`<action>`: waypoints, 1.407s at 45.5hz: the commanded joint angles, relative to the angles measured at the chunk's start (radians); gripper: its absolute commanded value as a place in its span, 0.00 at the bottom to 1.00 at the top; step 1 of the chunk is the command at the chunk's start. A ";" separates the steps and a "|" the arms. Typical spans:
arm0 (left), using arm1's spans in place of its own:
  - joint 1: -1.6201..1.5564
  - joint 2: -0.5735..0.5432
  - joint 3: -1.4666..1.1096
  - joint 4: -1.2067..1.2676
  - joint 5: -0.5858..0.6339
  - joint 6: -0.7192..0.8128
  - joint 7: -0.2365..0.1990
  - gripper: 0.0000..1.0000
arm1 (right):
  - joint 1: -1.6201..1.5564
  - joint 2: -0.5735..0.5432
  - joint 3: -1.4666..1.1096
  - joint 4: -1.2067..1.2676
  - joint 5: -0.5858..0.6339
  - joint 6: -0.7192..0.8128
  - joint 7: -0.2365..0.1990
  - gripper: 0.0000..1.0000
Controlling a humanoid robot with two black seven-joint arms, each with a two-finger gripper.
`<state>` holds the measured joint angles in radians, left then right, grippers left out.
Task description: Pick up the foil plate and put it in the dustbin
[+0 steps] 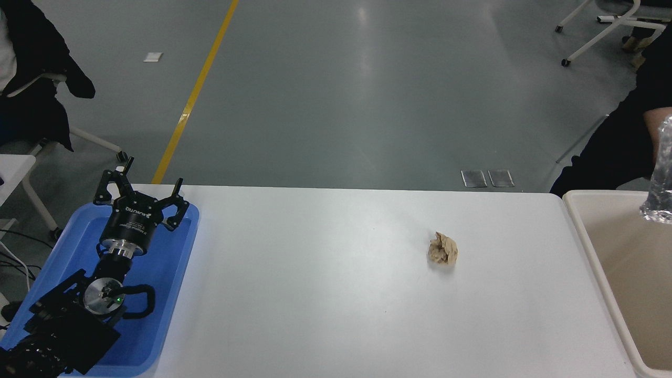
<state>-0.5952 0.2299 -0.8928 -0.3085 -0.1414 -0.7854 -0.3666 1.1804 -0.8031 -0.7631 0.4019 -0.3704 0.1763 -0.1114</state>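
a: what's nearest you, at seven o'clock?

b: your left arm, parked over the blue tray (173, 273) at the table's left end. the left gripper (140, 195) points away from you toward one o'clock, its fingers spread wide and holding nothing, tips over the tray's far rim.

a: and the right gripper?

b: you can't see it. no right arm enters the picture.

a: what's on the white table (315, 294)?

b: past the centre, toward one o'clock, a small crumpled brown paper ball (443, 248) sits alone, well apart from the tray and from the bin.

a: where's the dustbin?

b: at your three to four o'clock. the dustbin (588, 236) is a cream tub right at the table's right end, cut off by the picture's edge, its rim and a sloping inner wall showing.

a: and the foil plate?

b: at two o'clock, at the right edge. the foil plate (661, 173) hangs over the dustbin's far corner, stood on edge, only a crinkled silver strip showing. a person's forearm (656, 126) in a dark sleeve sits just behind it; you can't tell what holds the foil.

a: farther out?

b: grey floor with a yellow line (194, 94) running toward twelve o'clock.
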 commanded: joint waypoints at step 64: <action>0.000 0.000 0.000 0.000 0.000 0.000 0.000 1.00 | -0.475 0.219 0.163 -0.281 0.237 -0.244 -0.008 1.00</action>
<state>-0.5952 0.2299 -0.8928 -0.3083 -0.1414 -0.7854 -0.3666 0.6917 -0.5868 -0.5980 0.1069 -0.1343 -0.0730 -0.1191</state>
